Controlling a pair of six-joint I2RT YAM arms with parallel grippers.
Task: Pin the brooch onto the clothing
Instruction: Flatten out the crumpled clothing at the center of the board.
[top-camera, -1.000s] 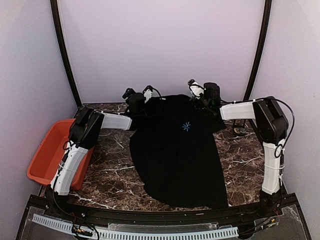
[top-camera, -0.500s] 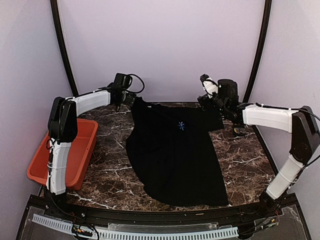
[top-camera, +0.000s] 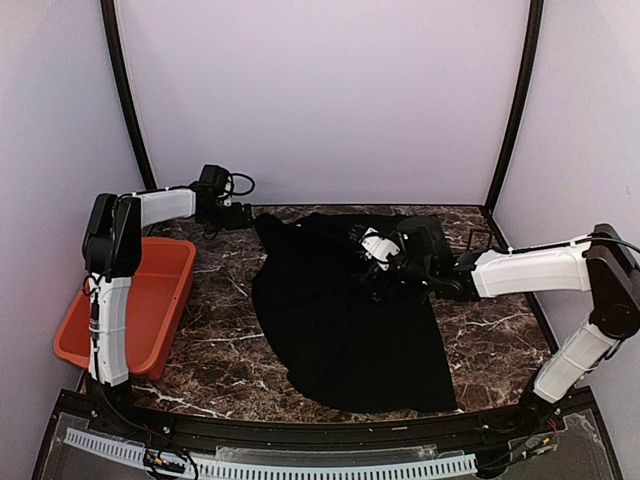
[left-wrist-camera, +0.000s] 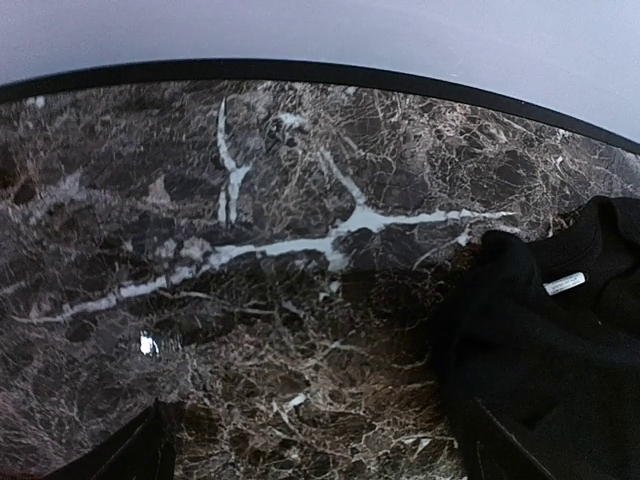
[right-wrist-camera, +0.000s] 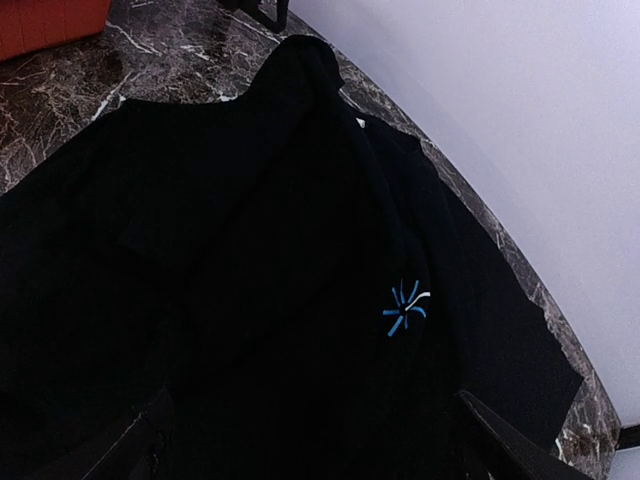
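The black T-shirt (top-camera: 345, 320) lies on the marble table, its top edge bunched toward the back. The blue starburst brooch on it shows in the right wrist view. My right gripper (top-camera: 372, 262) hovers over the shirt's chest, jaws wide open and empty (right-wrist-camera: 310, 420). My left gripper (top-camera: 238, 215) is at the back left, just left of the shirt's collar, open and empty over bare marble (left-wrist-camera: 320, 440). The shirt's collar with a white label (left-wrist-camera: 565, 283) is at the right of the left wrist view.
An orange bin (top-camera: 120, 300) stands at the table's left edge (right-wrist-camera: 50, 20). The back wall and black frame posts (top-camera: 125, 100) close in the far side. Marble table (top-camera: 220, 330) shows left and right of the shirt.
My left gripper has swung left off the shirt's shoulder to the back-left table. My right gripper has come from the back right down over the chest. The shirt's top has bunched up.
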